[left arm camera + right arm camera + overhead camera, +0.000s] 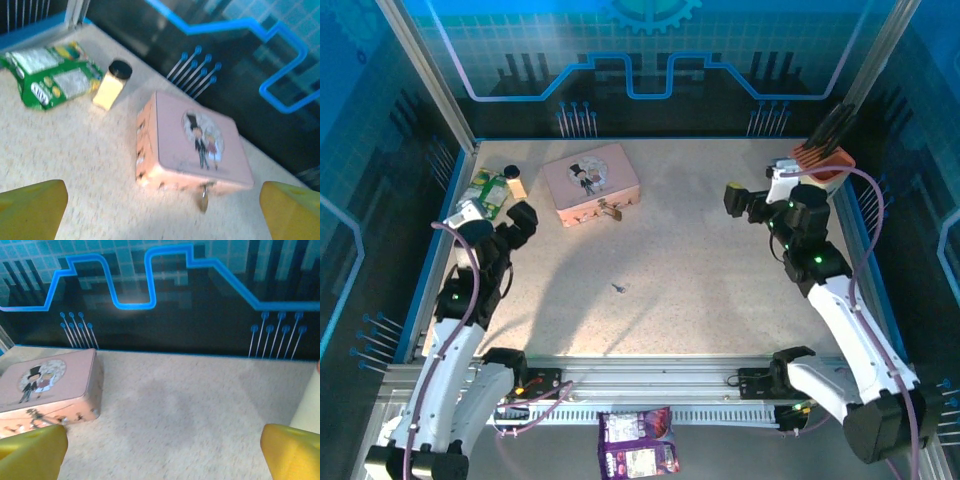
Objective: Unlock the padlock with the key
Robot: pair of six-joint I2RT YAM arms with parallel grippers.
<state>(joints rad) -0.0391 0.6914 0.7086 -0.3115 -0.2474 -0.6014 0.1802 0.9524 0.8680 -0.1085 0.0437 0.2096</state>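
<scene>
The pink box point(590, 183) lies at the back left of the table, and the small brass padlock point(613, 210) hangs from its front clasp. In the left wrist view the padlock point(202, 199) dangles below the box point(195, 145). The tiny silver-grey key point(619, 289) lies alone on the table's middle, nearer the front. My left gripper point(520, 222) hovers left of the box, open and empty, its yellow fingertips point(35, 207) wide apart. At the right, my right gripper point(740, 200) is open and empty and faces the back wall.
A green packet point(488, 190) and a small yellow bottle with a black cap point(515, 183) sit left of the box. An orange holder with black tools point(820, 155) stands at the back right. A purple packet point(638, 445) lies below the front rail. Blue walls enclose the table.
</scene>
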